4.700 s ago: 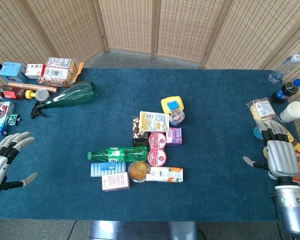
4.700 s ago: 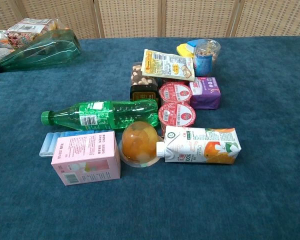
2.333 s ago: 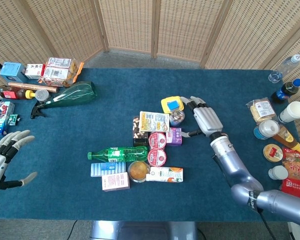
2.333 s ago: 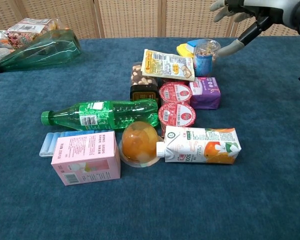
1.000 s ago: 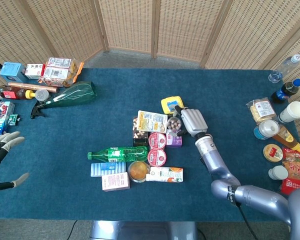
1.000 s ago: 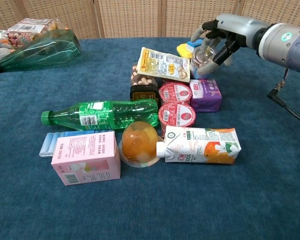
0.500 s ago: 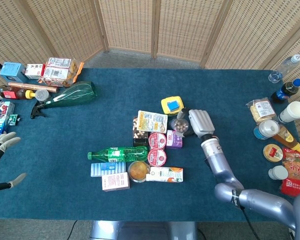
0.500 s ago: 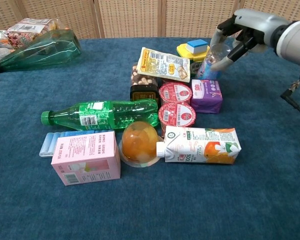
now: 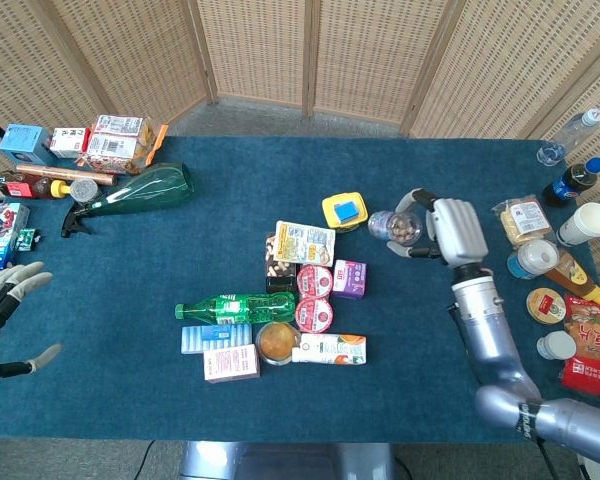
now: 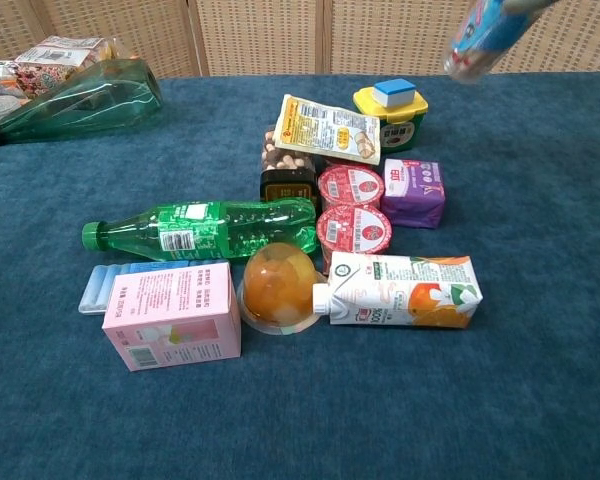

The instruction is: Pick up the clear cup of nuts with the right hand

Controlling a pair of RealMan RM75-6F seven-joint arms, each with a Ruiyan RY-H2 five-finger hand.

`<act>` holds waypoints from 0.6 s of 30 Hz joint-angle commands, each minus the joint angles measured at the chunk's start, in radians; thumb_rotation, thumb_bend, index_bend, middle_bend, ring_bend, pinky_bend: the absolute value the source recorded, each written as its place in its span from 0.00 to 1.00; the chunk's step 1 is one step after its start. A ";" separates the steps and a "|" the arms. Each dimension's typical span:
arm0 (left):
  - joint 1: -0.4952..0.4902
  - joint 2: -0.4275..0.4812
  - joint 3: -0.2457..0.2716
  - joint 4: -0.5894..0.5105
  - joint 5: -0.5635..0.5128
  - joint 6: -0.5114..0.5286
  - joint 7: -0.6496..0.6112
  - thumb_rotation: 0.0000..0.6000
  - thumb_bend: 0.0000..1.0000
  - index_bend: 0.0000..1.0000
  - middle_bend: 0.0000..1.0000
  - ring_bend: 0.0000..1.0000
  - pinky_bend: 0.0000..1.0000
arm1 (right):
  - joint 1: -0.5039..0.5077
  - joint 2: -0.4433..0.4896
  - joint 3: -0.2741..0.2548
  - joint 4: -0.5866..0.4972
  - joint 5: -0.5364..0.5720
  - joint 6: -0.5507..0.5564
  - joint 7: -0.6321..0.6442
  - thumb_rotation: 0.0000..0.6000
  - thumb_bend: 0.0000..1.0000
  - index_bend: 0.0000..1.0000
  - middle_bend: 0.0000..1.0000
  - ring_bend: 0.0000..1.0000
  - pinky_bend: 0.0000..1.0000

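Clear cup of nuts (image 9: 404, 227), a see-through plastic cup with brown nuts visible through its wall and a blue label band, was held off the table by the right hand (image 9: 450, 231), whose fingers and thumb curled round its sides; it hung to the right of the yellow tub (image 9: 345, 211) and apart from the cluster of goods. In the chest view only the tilted cup (image 10: 483, 36) showed, at the top edge, its label print too blurred to read. The left hand (image 9: 2, 318) hovered at the far left table edge, well apart from the yellow tub, fingers spread and holding nothing.

Yellow tub: rounded, glossy, with a blue block on its lid. Just left of it lay a flat foil snack packet (image 9: 306, 242) with yellow-and-white printing, unreadable. Below the tub sat a small purple box (image 9: 348, 278) and two round red-lidded cups (image 9: 314, 297) with white lettering, illegible at this size. Further below lay a green ribbed plastic bottle (image 9: 235, 306) on its side, a pink carton (image 9: 231, 362), a domed clear fruit cup (image 9: 277, 341), and a white-and-orange juice carton (image 9: 329, 348). All rested on a dark blue, carpet-like table cover (image 9: 180, 400).
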State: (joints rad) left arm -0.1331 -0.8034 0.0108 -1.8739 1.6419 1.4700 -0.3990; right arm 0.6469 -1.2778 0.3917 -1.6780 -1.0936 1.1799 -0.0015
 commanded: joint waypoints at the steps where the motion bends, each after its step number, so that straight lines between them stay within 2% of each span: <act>1: 0.000 -0.001 0.001 -0.001 0.002 0.000 0.002 1.00 0.27 0.15 0.10 0.00 0.00 | -0.035 0.041 0.036 -0.063 -0.040 0.056 0.053 1.00 0.04 0.69 0.87 0.83 1.00; 8: 0.005 0.000 0.005 -0.010 0.012 0.008 0.010 1.00 0.27 0.15 0.10 0.00 0.00 | -0.064 0.091 0.053 -0.135 -0.063 0.096 0.065 1.00 0.04 0.68 0.87 0.83 1.00; 18: 0.007 0.003 0.008 -0.011 0.020 0.015 0.011 1.00 0.27 0.15 0.10 0.00 0.00 | -0.081 0.103 0.042 -0.167 -0.079 0.112 0.068 1.00 0.04 0.68 0.87 0.83 1.00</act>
State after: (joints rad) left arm -0.1256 -0.8000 0.0189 -1.8847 1.6614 1.4850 -0.3877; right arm 0.5669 -1.1749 0.4340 -1.8443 -1.1717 1.2917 0.0661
